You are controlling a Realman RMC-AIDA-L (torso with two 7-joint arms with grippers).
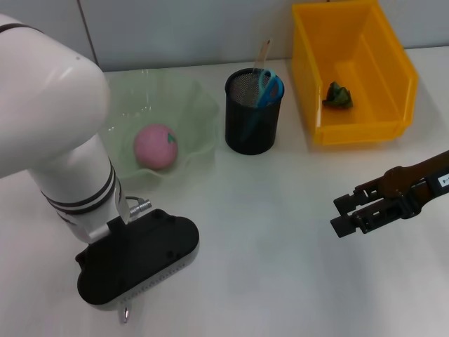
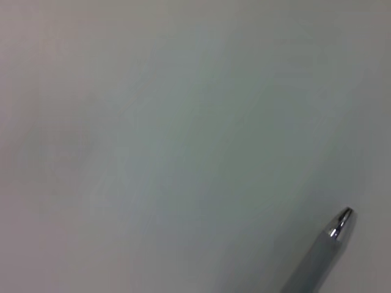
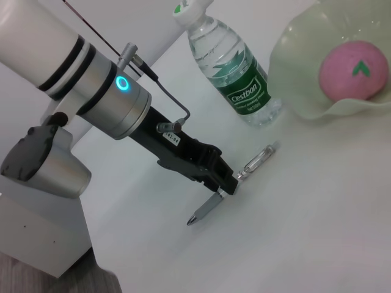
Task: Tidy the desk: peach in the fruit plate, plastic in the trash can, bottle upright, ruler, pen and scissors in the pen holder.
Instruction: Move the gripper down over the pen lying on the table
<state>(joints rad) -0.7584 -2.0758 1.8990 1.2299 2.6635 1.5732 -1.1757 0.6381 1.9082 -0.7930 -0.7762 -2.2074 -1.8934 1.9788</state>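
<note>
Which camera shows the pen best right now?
The right wrist view: the whole pen shows there, lying on the desk between the left gripper's opening fingers. The left wrist view shows only its tip; the head view only a bit of metal below the gripper.

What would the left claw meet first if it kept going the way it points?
Most likely the table. The left claw points down, opening around the pen, which lies on the bare surface, so the fingertips would touch first. The exact gap is unclear.
</note>
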